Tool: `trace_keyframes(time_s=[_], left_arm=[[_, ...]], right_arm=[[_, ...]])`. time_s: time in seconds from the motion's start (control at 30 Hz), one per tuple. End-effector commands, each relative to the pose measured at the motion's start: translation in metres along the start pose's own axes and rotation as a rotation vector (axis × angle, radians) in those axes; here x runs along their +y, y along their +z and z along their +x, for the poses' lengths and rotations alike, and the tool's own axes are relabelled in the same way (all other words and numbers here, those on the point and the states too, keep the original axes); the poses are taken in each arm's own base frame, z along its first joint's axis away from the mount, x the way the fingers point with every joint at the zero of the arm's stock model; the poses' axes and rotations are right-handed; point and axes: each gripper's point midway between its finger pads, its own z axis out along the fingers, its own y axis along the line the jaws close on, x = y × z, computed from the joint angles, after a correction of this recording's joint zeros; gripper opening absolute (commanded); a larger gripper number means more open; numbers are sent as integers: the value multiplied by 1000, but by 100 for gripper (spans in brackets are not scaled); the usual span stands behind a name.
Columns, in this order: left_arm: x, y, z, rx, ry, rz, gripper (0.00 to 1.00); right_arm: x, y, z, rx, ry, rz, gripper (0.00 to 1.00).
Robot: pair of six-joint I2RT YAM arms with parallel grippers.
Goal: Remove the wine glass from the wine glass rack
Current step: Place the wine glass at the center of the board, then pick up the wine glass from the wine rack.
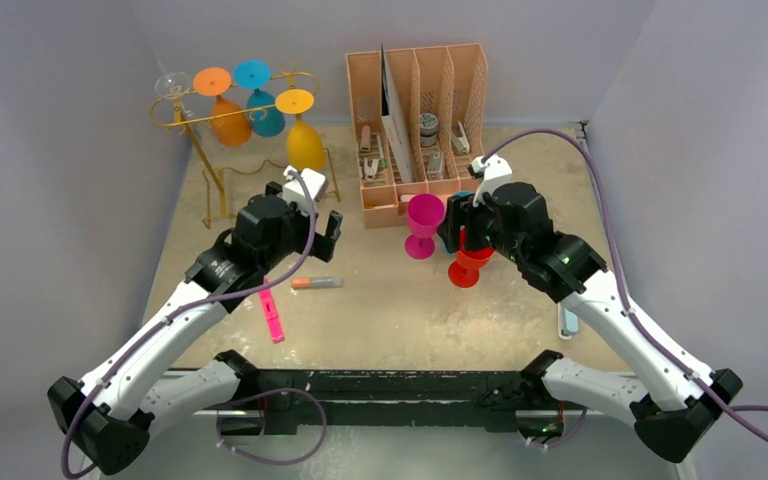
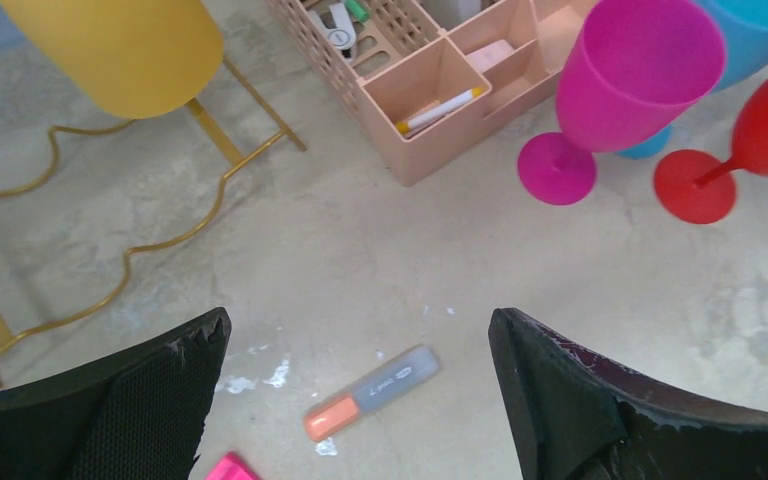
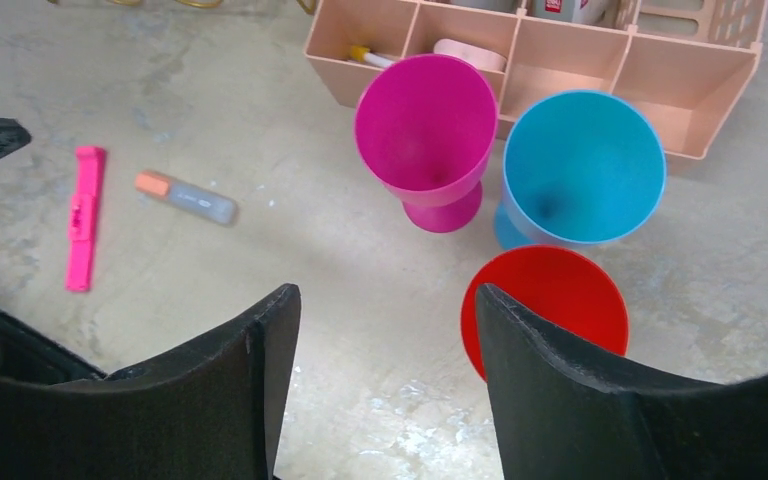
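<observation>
The gold wire wine glass rack (image 1: 203,118) stands at the back left, its wavy base (image 2: 140,245) in the left wrist view. A clear, an orange, a blue and a yellow wine glass (image 1: 305,145) hang upside down from it. The yellow glass (image 2: 120,50) is just ahead of my left gripper (image 1: 312,218), which hovers wide open (image 2: 360,320) over the table, holding nothing. A magenta glass (image 3: 428,130), a blue glass (image 3: 582,165) and a red glass (image 3: 560,295) stand upright mid-table. My right gripper (image 3: 385,295) is open and empty, its right finger above the red glass.
A peach desk organiser (image 1: 415,110) stands at the back centre, right behind the standing glasses. An orange-capped highlighter (image 1: 317,283) and a flat pink object (image 1: 272,317) lie on the table below the left arm. A pale object (image 1: 565,320) lies beside the right arm.
</observation>
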Motion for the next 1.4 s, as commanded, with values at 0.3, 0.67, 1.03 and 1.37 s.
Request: trace_keyframes(time_s=[0.3, 0.67, 1.03, 1.37], left_arm=[[-8, -18, -55, -8, -420, 129, 100], [12, -27, -88, -42, -656, 108, 100], [50, -27, -110, -107, -911, 177, 97], [98, -20, -148, -365, -1131, 30, 91]], right_arm=[[27, -36, -24, -41, 82, -140, 75], [37, -44, -22, 29, 133, -175, 83], [41, -48, -13, 48, 143, -204, 91], [34, -44, -16, 2, 164, -170, 91]])
